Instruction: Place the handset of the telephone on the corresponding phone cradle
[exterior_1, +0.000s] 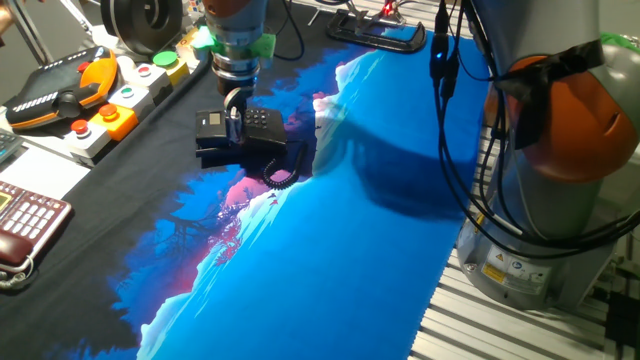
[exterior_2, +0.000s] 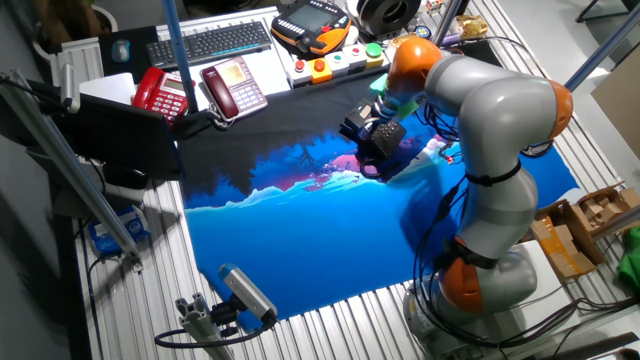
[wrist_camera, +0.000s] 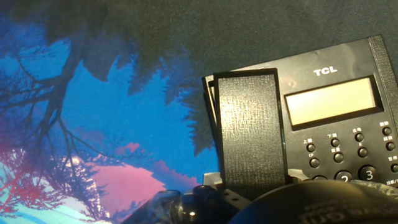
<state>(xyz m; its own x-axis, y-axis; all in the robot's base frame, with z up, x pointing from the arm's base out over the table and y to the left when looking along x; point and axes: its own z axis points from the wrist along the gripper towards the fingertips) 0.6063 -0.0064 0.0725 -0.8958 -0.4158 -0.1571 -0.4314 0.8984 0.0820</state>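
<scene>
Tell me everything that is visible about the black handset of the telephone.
The handset is a slim black bar of textured plastic with a flat top. It lies along the left side of the TCL telephone, beside the display, apparently in the phone cradle. A coiled black cord hangs at the phone's side. The gripper is closed on it, holding it.

One black telephone (exterior_1: 250, 128), centre-left of frame, with one handset (wrist_camera: 252, 134) and one coiled cord (exterior_1: 283, 172). Two red keypad phones: one (exterior_2: 163, 93) bright red, one (exterior_2: 233, 85) dark red and cream, upper left. One keyboard (exterior_2: 208, 42), top left. One orange-and-black controller (exterior_1: 62, 90), upper left. One robot arm (exterior_2: 500, 130), one gripper (exterior_1: 233, 112).
</scene>
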